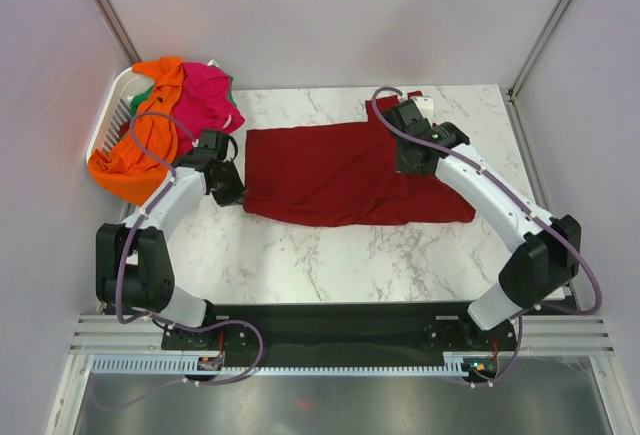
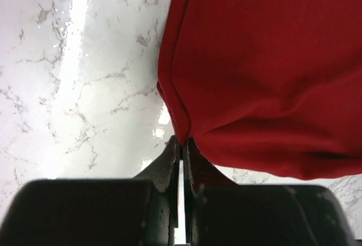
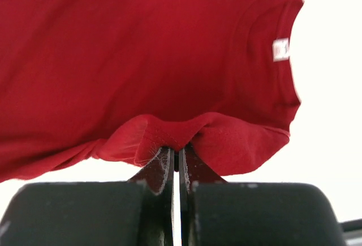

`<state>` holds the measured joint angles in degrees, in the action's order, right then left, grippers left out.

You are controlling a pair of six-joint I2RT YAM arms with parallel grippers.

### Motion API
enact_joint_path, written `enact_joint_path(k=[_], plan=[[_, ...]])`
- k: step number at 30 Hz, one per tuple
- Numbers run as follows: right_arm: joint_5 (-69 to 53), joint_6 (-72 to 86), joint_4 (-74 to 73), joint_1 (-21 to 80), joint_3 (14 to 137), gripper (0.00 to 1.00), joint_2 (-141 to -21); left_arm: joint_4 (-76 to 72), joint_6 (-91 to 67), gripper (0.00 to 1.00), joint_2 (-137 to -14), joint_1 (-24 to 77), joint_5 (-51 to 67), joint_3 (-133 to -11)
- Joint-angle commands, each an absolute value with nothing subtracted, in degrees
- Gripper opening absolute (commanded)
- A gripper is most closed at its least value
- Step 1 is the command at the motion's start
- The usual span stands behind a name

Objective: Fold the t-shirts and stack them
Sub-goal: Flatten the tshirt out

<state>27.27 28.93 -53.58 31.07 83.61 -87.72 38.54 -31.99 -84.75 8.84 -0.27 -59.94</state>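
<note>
While the dark red t-shirt (image 1: 330,175) lies across the bench (image 1: 300,265), long axis left-right with its neck at the far right, the left gripper (image 2: 182,144) pinches its hem, the right gripper (image 3: 180,152) a fold near the collar.

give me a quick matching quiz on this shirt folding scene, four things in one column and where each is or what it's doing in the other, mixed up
Column one:
1. dark red t-shirt
2. orange t-shirt
3. left claw
4. right claw

Column two:
a. shut on a bunched fold near the white neck label
b. hanging over the rim of the laundry basket
c. lying on the marble table between the two arms
d. shut on the shirt's edge, bare marble beside it

Pairs: 1-c, 2-b, 3-d, 4-a
</note>
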Motion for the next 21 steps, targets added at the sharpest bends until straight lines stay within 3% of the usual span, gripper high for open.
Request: enact_joint_path(k=[1, 5, 7, 15, 18, 19, 21], plan=[[28.3, 23.4, -49.3, 29.3, 89.4, 0.00, -91.3, 39.9, -28.0, 0.03, -86.9, 6.2, 3.4, -63.2], [28.3, 21.4, -48.1, 27.3, 94.0, 0.00, -96.1, 40.3, -27.1, 0.09, -90.6, 5.3, 5.0, -66.4], [28.2, 20.3, -48.0, 26.6, 95.2, 0.00, -98.9, 40.3, -26.8, 0.18, -93.2, 4.8, 5.2, -68.5], [29.7, 17.8, -46.1, 20.8, 99.2, 0.00, -107.6, 41.1, -26.8, 0.36, -104.2, 4.3, 6.1, -77.6], [28.6, 18.2, -45.5, 18.1, 100.3, 0.00, -110.4, 42.9, -26.9, 0.62, -104.2, 5.3, 3.1, -81.0], [28.2, 17.8, -45.0, 17.8, 100.4, 0.00, -112.0, 43.0, -27.0, 0.78, -103.2, 5.9, 1.5, -80.9], [28.8, 17.8, -44.9, 16.1, 102.0, 0.00, -114.0, 43.2, -26.7, 0.86, -99.6, 7.2, -2.0, -80.5]])
